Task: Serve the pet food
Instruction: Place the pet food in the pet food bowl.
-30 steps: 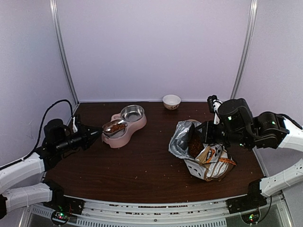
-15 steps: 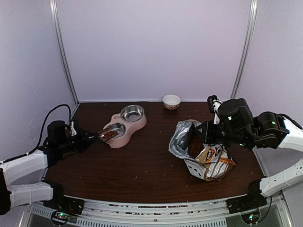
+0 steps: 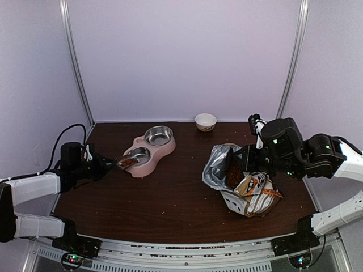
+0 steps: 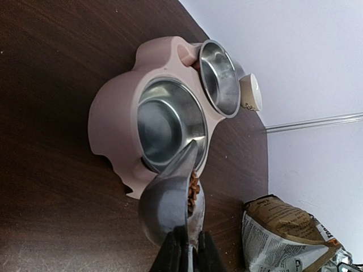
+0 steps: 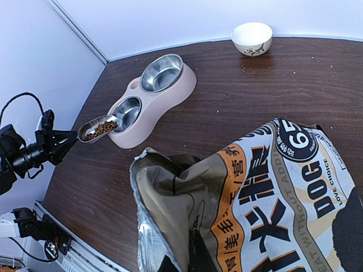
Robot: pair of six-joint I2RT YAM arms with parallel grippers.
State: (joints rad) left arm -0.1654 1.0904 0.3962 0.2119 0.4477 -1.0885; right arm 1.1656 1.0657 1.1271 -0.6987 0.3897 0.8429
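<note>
Your left gripper (image 4: 186, 252) pinches the scoop (image 4: 167, 204). Its wrist view shows kibble (image 4: 194, 192) at the feeder (image 4: 110, 113) bowl's rim. Your right gripper (image 5: 180, 263) clamps the bag (image 5: 272, 187).

Pale lilac walls (image 3: 181, 56) enclose a dark wooden table (image 3: 170, 209) — evenly lit.

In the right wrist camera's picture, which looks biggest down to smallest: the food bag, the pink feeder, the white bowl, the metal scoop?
1. food bag, though it is nearest the camera.
2. pink feeder.
3. white bowl and metal scoop look about alike, so I would not rank them.
</note>
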